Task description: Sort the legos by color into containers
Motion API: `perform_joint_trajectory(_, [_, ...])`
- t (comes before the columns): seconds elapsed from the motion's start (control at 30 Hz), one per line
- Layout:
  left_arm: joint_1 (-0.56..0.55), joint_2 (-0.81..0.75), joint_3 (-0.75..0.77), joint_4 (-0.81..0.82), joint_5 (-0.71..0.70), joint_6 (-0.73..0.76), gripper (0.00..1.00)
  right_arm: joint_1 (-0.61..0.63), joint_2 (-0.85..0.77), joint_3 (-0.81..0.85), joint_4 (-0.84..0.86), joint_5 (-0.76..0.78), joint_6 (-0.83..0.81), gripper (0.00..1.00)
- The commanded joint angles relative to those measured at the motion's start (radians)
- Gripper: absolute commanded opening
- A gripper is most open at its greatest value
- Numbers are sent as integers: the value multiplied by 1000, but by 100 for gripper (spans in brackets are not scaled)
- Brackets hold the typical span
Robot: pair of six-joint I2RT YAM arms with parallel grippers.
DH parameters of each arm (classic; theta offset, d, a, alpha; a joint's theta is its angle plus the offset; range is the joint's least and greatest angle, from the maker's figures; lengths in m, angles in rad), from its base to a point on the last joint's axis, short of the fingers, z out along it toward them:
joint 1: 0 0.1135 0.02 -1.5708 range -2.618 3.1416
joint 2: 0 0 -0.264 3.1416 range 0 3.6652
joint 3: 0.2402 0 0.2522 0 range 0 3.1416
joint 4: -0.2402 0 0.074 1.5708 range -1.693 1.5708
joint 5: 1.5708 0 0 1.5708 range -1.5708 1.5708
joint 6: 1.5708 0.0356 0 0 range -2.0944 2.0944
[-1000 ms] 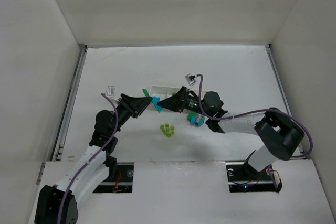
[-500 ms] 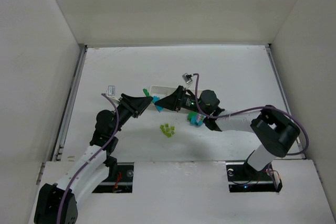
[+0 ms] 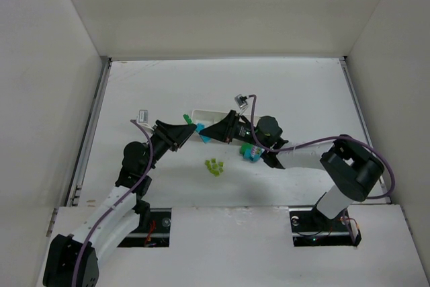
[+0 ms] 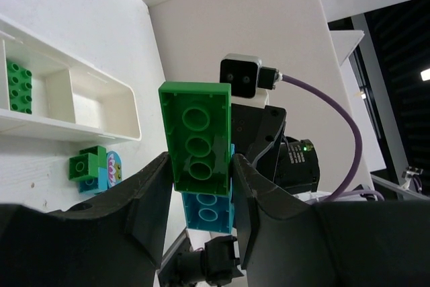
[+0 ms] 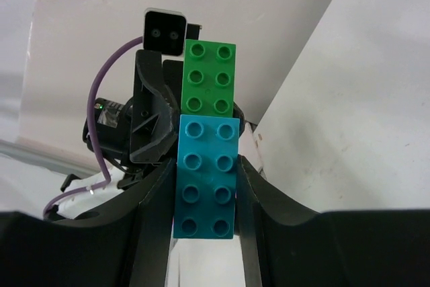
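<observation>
From above, the left gripper (image 3: 189, 126) and right gripper (image 3: 205, 134) meet well in from every edge of the table (image 3: 302, 92), just before the tray (image 3: 211, 113). In the left wrist view the left one is clamped on a green brick (image 4: 196, 132); in the right wrist view the right one is clamped on the cyan brick (image 5: 205, 179) stuck to it. I'd say they're splitting the pair — next, a straight pull apart.

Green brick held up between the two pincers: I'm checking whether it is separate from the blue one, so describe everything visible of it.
The green brick is glossy plastic, hollow underneath with three round tubes; six studs show on top. It is held in mid-air, its lower end pinched in the left pincer. One end overlaps the cyan brick, gripped by the right pincer; they look joined.
</observation>
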Motion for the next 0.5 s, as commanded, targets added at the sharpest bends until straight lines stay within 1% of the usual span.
perform_joint_trajectory(0.0, [-4,-26,-26,48,7,1,13,-39,-50,-21,136,12,27,28])
perform_joint_trajectory(0.3, [10,-39,-30,48,15,-2,14,-99,-64,-55,184,4,80,26])
perform_joint_trajectory(0.47, [5,-27,-21,56,4,6,20,-93,-52,-35,185,-30,80,27])
